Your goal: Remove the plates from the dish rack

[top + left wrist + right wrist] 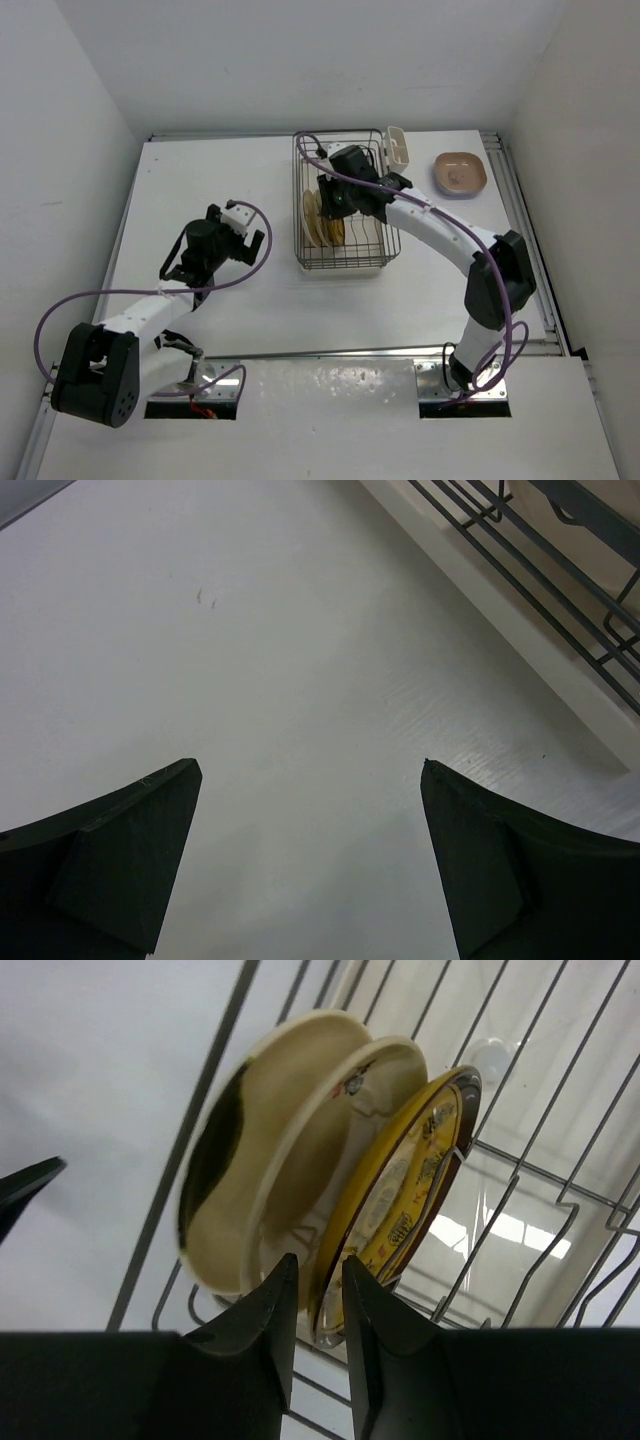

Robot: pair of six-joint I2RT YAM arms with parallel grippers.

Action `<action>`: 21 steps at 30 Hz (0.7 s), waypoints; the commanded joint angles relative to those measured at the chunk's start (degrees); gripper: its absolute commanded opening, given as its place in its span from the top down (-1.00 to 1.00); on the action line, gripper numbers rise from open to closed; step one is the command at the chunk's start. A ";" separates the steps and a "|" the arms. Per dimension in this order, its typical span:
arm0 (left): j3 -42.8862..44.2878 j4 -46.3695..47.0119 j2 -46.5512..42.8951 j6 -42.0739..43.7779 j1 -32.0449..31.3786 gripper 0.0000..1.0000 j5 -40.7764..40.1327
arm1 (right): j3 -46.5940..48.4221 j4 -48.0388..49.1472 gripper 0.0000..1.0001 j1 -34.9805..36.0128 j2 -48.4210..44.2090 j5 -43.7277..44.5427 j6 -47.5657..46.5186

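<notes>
The dish rack (345,266) stands at the table's far middle. Two cream plates (312,220) and a yellow-gold plate (334,230) stand on edge in its left half. My right gripper (330,205) reaches down into the rack. In the right wrist view my right gripper (320,1260) is closing on the near rim of the yellow-gold plate (410,1180), with one finger between it and the cream plates (270,1160). A pinkish-beige plate (460,173) lies on the table right of the rack. My left gripper (255,236) is open and empty left of the rack, also shown in the left wrist view (310,765).
A white cutlery cup (398,147) is clipped to the rack's far right corner. A white drip tray (520,650) lies under the rack wires (560,570). Raised rails run along the table's edges, and walls close in on the left, right and back.
</notes>
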 commanded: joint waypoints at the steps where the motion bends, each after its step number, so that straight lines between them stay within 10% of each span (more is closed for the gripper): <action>1: -0.89 1.98 -1.45 -0.61 -0.23 -0.97 -0.05 | 2.48 -1.21 0.53 1.26 2.03 5.09 1.35; 21: -1.68 2.51 -0.84 -0.43 -0.15 -0.98 0.39 | 8.89 -5.77 1.00 0.04 -0.95 6.16 8.11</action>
